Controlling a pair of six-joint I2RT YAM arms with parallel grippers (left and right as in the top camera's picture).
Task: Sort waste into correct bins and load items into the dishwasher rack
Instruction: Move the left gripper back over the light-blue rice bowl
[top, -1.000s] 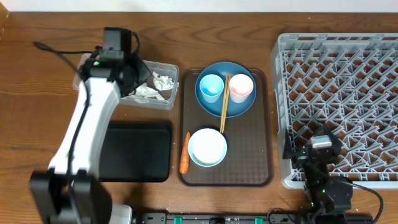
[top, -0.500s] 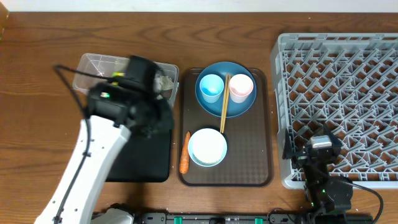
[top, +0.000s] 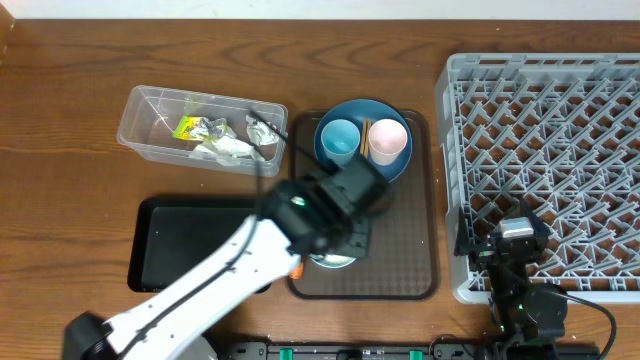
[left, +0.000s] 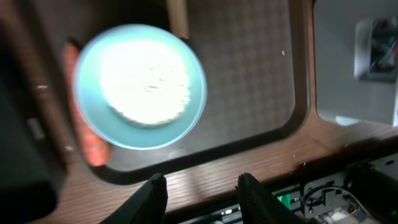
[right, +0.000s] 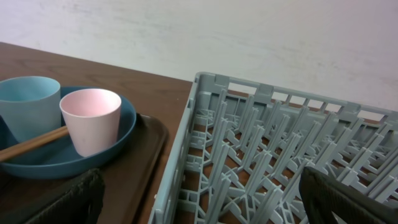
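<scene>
left gripper hangs over the brown serving tray, fingers apart with nothing between them. right gripper rests by the near-left corner of the dishwasher rack, jaws spread wide and empty. the carrot piece, blurred in the wrist view, lies on the tray against the left side of the pale bowl, which holds a patch of white rice. judged handling: the carrot is light, firm and rounded, so it may roll; pinch it across its narrow width near the middle. the bowl looks rigid and smooth, probably slippery and breakable; its rim is the natural hold, kept level so the rice stays in. room is tight: the carrot sits between the bowl wall and the tray's raised left edge, so one finger must slip between them. the black tray lies just beside the serving tray and the clear tub behind it, both within open reach.
</scene>
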